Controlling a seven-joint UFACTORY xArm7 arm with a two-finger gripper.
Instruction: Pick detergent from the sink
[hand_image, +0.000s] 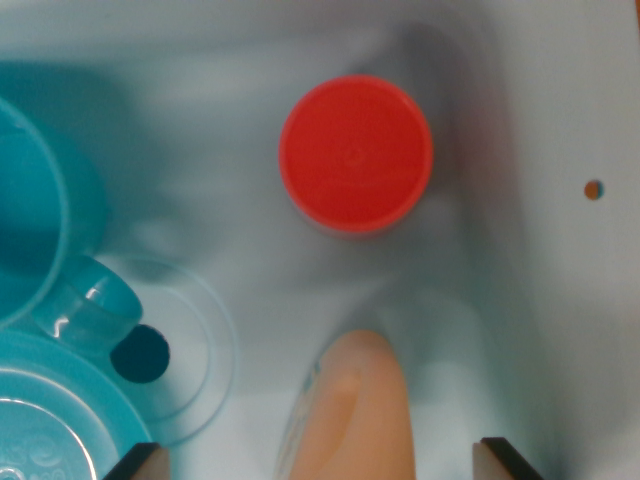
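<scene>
The wrist view looks straight down into a pale sink (250, 60), and the picture is blurred throughout. The detergent bottle (350, 420) lies on the sink floor near the bottom edge of the view — a peach-coloured, rounded body with a paler label edge along its left side. Only its upper end shows; the rest runs out of frame. Two dark fingertips (135, 462) of the gripper (318, 462) enter at the bottom corners, one on each side of the bottle. They stand wide apart with clear space between each tip and the bottle, so the fingers are released and grasp nothing. Above the bottle in the view, apart from it, stands a round red cap (355, 153), seen from the top; what it sits on is hidden beneath it. To the left of the bottle lies the round drain (141, 353), a dark hole ringed by a shallow circular recess. A clear turquoise cup (88, 305) lies just above and to the left of that hole. Further left of the bottle are turquoise dishes — a large rim (35, 200) at the left edge and a plate (60, 400) in the lower left corner. To the right of the bottle the sink wall rises to a white surface (580, 300) carrying one small orange spot (593, 189).
</scene>
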